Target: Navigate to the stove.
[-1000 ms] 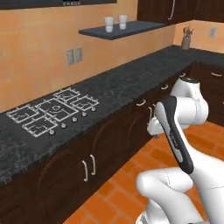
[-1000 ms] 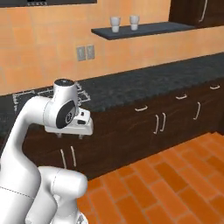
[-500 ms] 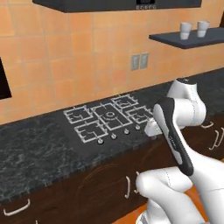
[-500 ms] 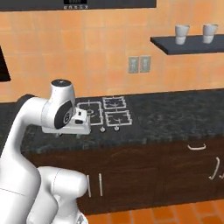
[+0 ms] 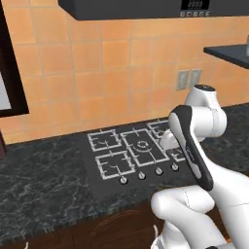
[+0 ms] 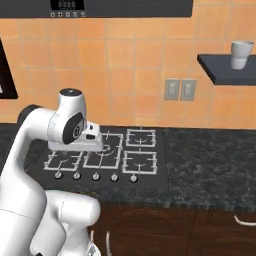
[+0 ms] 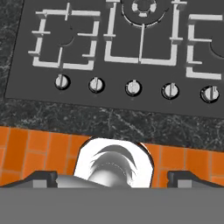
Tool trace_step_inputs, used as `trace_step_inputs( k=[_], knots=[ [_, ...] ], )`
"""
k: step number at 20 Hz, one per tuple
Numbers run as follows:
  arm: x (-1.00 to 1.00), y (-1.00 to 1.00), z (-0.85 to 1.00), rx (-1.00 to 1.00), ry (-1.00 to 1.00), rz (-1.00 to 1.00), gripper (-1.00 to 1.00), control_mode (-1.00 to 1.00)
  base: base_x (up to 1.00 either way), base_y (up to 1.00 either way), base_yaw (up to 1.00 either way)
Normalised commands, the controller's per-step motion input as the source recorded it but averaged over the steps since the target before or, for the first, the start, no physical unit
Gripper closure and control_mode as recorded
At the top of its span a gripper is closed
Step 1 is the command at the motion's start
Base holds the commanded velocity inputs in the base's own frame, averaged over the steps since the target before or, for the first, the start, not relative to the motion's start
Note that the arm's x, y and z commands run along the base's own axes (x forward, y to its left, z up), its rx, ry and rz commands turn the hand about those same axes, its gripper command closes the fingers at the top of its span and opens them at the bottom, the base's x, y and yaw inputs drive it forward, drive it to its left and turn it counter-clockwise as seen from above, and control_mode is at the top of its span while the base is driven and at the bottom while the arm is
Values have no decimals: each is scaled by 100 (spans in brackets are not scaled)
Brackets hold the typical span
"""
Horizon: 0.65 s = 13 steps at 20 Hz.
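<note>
Right now the claw point(image 6: 95, 142) hangs tucked close to the arm, above the front of the stove point(image 6: 102, 155). It carries nothing. In the hand view both tips point(image 7: 43, 177) sit far apart at the bottom corners, so it reads as wide open, prob. just parked for driving, since the job is only to get to the stove.

Stove lies dead ahead: in hand view it spans 10 to 2 o'clock, w/ the knobs point(image 7: 133, 87) in a row near centre and the counter point(image 7: 109, 120) edge below them. Orange floor tiles point(image 7: 26, 153) at 7 o'clock.

Left base view has the stove at centre, so the base looks abt squared up; I'd judge the task nearly done.

Outward: wall outlets point(image 6: 180, 89) at 1 o'clock in the right base view, a shelf point(image 6: 225, 70) w/ a white cup point(image 6: 241, 54) at 2.

Writing: the hood panel point(image 6: 66, 5) at 11 has marks, too small to read. No brands seen.
</note>
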Motion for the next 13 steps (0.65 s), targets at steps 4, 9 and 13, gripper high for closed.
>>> trace_step_inputs(
  k=[4, 9, 13],
  knots=[
    [0, 0, 0, 0, 0, 0, -100, 100, 83, -48, 27],
    [0, 0, 0, 0, 0, 0, -100, 100, 100, -34, 26],
    [0, 0, 0, 0, 0, 0, -100, 100, 100, -33, 26]
  ],
)
